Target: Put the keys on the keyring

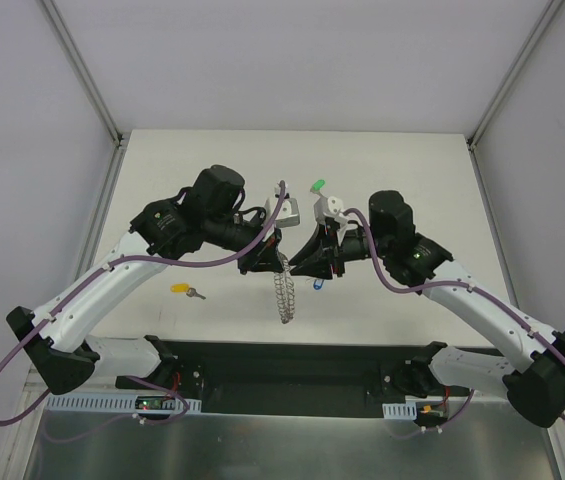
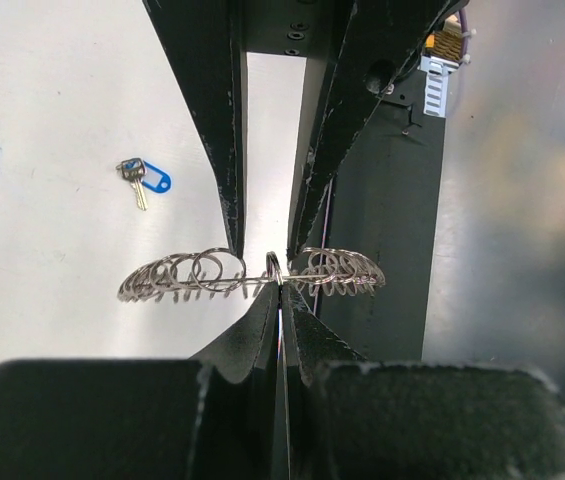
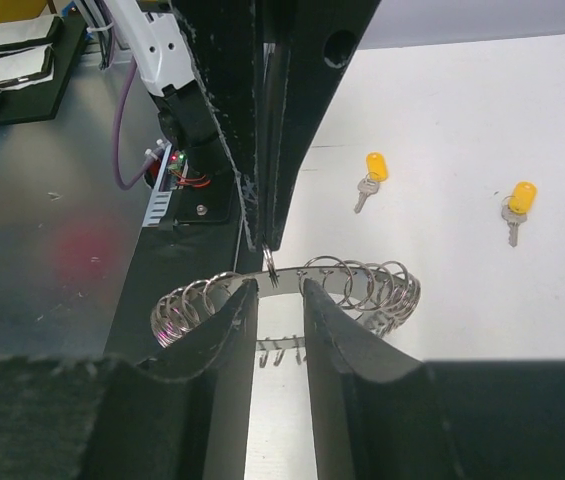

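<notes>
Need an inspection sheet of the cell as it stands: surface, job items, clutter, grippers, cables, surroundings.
Surface: white table, flat.
Job's things: keyring held off the table between the arms, no key seen on it. Lying loose on the table: blue key, green key, yellow key and a second one.
Clutter: nothing seen.
Grippers: left gripper shut on the keyring; right gripper open, a finger on either side of the ring.
Cables: purple cables run along both arms; one loops out by the left base.
Surroundings: white walls with a grey frame; metal plate at the near edge.
</notes>
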`<state>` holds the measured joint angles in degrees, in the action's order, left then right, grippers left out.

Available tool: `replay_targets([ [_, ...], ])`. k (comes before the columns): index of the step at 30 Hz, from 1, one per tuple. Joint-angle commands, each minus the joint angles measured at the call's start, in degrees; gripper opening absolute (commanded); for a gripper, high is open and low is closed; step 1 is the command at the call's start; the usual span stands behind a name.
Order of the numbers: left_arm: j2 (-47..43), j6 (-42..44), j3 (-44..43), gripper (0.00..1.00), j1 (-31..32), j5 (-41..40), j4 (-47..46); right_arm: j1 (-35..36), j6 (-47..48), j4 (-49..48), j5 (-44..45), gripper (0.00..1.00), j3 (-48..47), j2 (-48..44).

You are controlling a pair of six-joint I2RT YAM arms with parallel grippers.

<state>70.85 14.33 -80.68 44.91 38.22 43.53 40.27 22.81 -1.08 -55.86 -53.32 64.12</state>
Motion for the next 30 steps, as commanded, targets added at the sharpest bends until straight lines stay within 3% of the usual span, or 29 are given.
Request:
replay_targets([
  [1,0.0,-0.2,-0.4,0.00,-0.3,2.5,-2.4,0.7,0.0,-2.7,-2.4,0.27,-2.8,-0.7],
  [22,1.0,-0.5,-0.4,0.00,-0.4,3.5,-2.3,1.8,0.5,-1.6,-2.7,0.23,-4.7,1.2],
  [30,0.5,-0.4,-1.0,0.00,-0.3,2.4,-2.4,2.0,2.4,0.8,-2.1,0.13,-4.7,2.6],
])
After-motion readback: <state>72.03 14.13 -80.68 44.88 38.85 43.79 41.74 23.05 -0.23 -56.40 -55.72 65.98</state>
